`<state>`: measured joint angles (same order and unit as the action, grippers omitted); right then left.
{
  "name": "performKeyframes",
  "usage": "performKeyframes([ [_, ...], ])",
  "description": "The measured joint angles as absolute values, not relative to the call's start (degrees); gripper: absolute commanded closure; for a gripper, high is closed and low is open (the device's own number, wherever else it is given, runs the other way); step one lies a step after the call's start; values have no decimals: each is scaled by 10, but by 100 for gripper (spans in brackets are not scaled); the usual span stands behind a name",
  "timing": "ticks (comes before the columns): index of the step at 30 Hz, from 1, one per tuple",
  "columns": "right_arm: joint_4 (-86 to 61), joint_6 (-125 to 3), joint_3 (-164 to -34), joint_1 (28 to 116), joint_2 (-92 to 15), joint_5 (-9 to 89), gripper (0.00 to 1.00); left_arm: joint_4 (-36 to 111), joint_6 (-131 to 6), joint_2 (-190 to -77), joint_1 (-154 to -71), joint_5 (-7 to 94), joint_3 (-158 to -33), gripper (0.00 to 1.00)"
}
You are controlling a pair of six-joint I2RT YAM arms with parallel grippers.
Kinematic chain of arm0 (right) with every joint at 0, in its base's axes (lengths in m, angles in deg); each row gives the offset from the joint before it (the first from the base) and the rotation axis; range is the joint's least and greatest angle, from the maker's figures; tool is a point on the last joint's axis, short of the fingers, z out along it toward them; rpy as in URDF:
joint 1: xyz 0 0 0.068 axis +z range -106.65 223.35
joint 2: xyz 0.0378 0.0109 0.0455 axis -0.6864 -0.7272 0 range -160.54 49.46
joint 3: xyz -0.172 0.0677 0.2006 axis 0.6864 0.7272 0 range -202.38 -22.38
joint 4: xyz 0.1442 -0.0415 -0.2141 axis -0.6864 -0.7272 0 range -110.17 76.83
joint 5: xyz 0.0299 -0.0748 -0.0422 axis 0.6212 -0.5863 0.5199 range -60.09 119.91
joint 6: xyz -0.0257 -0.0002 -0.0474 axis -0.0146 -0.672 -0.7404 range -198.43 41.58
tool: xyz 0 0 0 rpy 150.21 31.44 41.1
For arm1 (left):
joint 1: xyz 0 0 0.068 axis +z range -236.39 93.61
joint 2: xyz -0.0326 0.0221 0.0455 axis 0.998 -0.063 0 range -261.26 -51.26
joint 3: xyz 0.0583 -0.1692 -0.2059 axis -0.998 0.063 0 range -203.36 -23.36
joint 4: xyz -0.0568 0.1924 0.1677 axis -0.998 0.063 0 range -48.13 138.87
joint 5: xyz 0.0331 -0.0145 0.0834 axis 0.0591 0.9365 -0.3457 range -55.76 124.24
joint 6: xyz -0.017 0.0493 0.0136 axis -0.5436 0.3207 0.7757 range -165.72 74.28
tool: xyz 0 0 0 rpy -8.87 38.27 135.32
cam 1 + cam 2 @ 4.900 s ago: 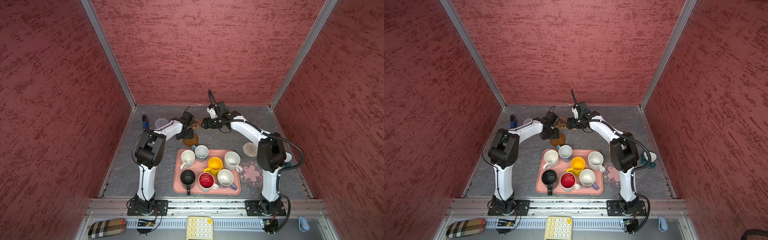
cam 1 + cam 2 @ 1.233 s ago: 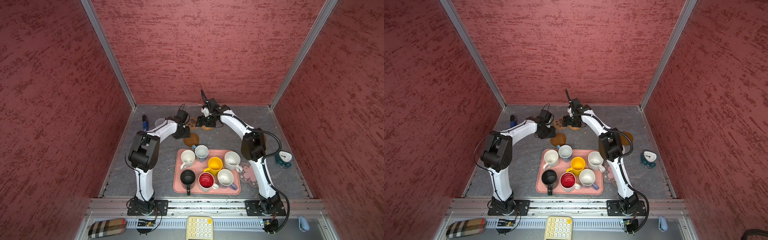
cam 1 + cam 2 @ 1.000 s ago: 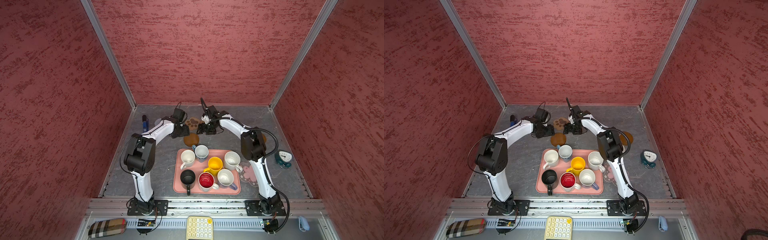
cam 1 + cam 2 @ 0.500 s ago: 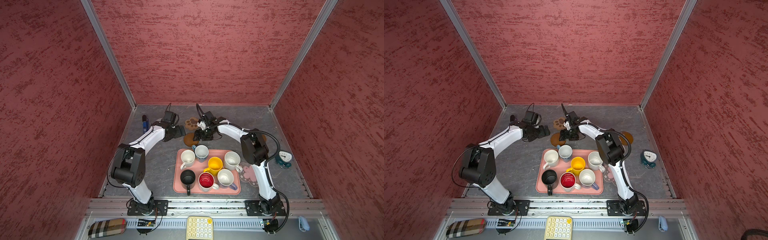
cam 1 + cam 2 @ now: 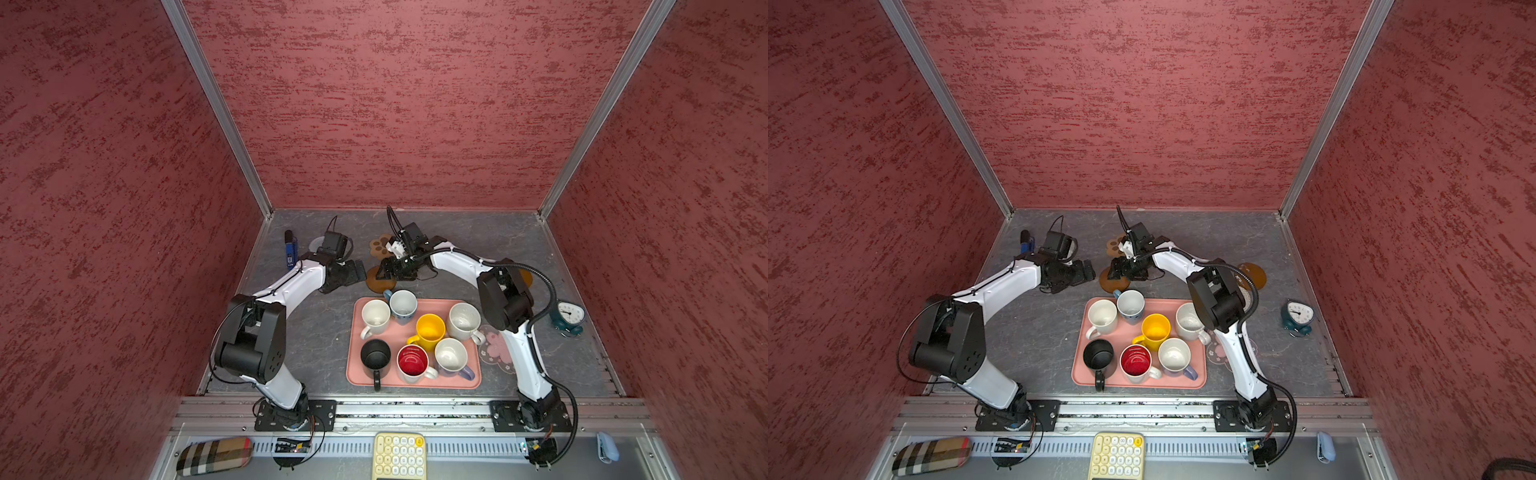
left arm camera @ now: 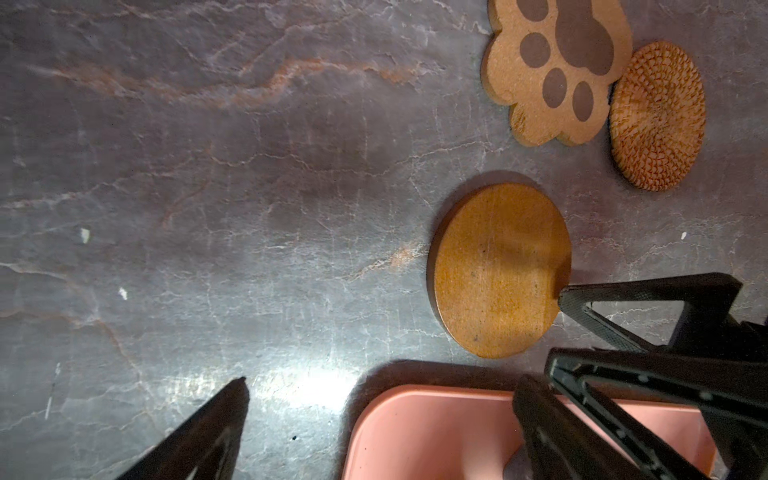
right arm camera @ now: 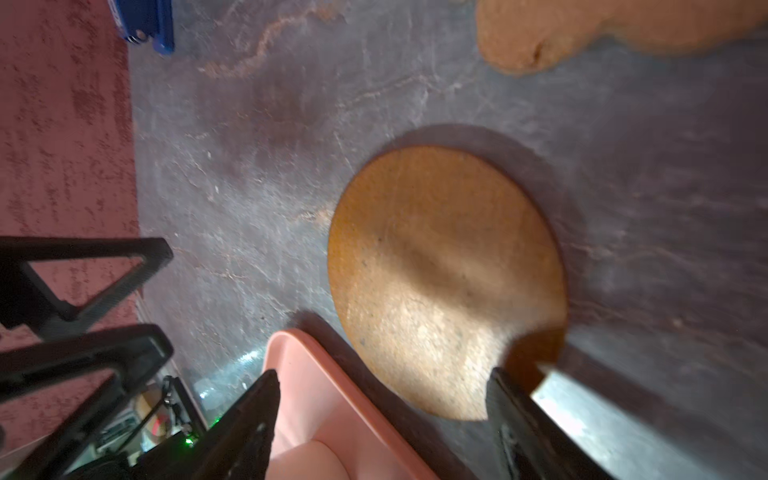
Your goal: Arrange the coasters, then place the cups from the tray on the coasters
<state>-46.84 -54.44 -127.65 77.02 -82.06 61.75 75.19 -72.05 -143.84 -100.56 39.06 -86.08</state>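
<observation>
The salmon tray (image 5: 361, 376) holds several cups, among them yellow (image 5: 430, 328), black (image 5: 375, 354) and red-inside (image 5: 412, 360). Just beyond its far left corner lies a brown disc coaster (image 5: 379, 284) (image 6: 498, 270) (image 7: 444, 274). My right gripper (image 5: 385, 272) (image 7: 382, 374) hangs open over the disc's near edge and the tray corner; one fingertip (image 6: 562, 297) overlaps the disc's rim. My left gripper (image 5: 358, 272) (image 6: 383, 384) is open and empty, left of the disc. The paw coaster (image 6: 557, 70) and wicker coaster (image 6: 658, 116) lie further back. A flower coaster (image 5: 494, 349) and another brown disc (image 5: 1252, 274) lie right.
A blue stapler (image 5: 289, 251) and a pale round mat (image 5: 319, 242) sit at the back left near the wall. A teal alarm clock (image 5: 567, 318) stands at the right. A yellow keypad (image 5: 399, 455) and plaid case (image 5: 214, 455) lie off the table in front.
My right gripper came forward from the paw and wicker coasters to the brown disc. My left jaws opened wider and the left elbow swung out to the left.
</observation>
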Motion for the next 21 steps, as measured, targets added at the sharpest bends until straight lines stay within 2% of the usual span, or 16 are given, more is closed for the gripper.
performKeyframes([
  [11,-473,-532,-1356,779,-877,643,21,739,-721,-1439,-1004,394,-849,3],
  [21,-515,-543,-1427,774,-886,634,21,734,-723,-1439,-998,394,-843,3],
])
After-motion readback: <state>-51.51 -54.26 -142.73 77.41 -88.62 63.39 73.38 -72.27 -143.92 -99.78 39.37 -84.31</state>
